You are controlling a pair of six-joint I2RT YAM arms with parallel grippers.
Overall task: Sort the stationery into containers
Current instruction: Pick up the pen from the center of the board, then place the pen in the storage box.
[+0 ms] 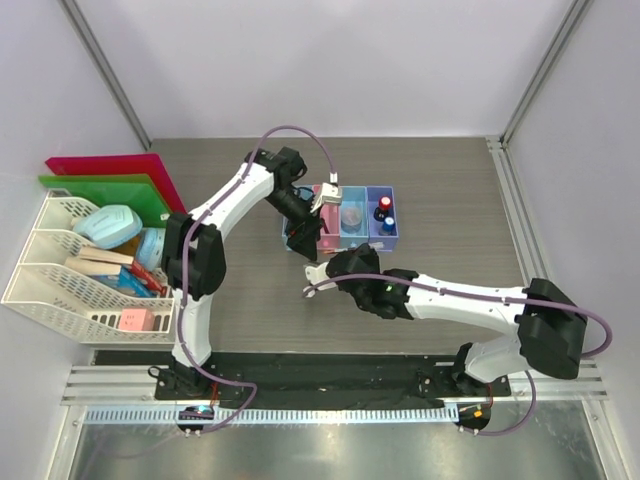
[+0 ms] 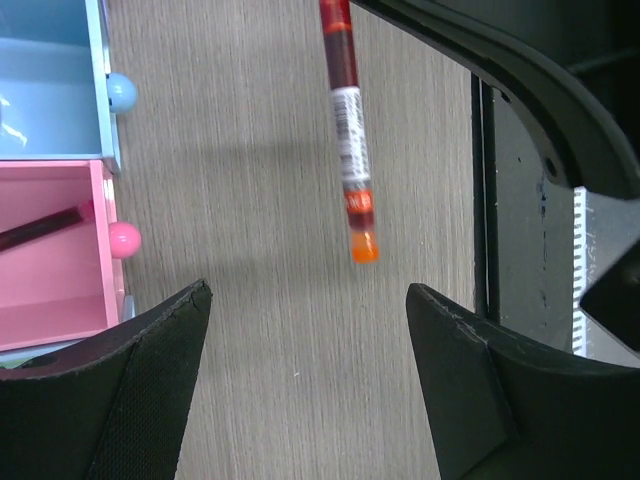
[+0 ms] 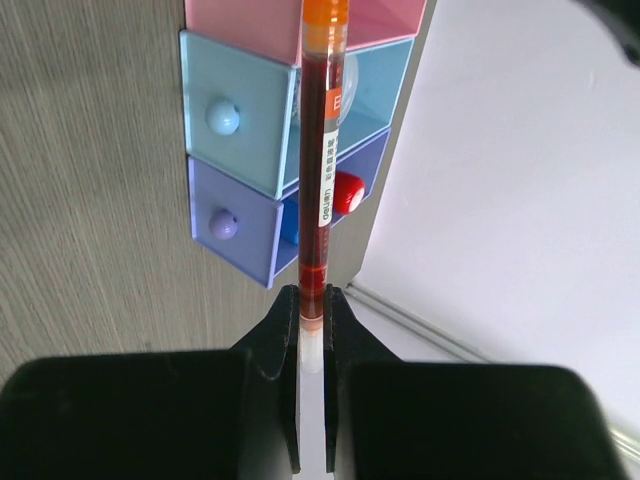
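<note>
The containers [image 1: 352,232] are a row of joined small boxes at mid table. The pink box [image 2: 55,290] holds a thin dark pen [image 2: 40,228], and the purple box [image 3: 240,225] holds a red-capped bottle [image 1: 384,203] and a blue-capped bottle [image 1: 388,224]. My right gripper [image 3: 312,292] is shut on the lower end of a red pen [image 3: 318,150] with an orange tip, which points toward my left gripper. That same pen [image 2: 347,130] hangs above the wood in front of my left gripper [image 2: 308,295], which is open and holds nothing. The left gripper [image 1: 298,238] hovers at the row's left end, hiding the leftmost box.
White mesh trays [image 1: 40,290] stand at the left edge with pale blue objects [image 1: 108,225] and a pink block [image 1: 133,320]. Red [image 1: 100,163] and green [image 1: 100,186] folders lean behind them. The right arm [image 2: 540,100] crosses close to the left gripper.
</note>
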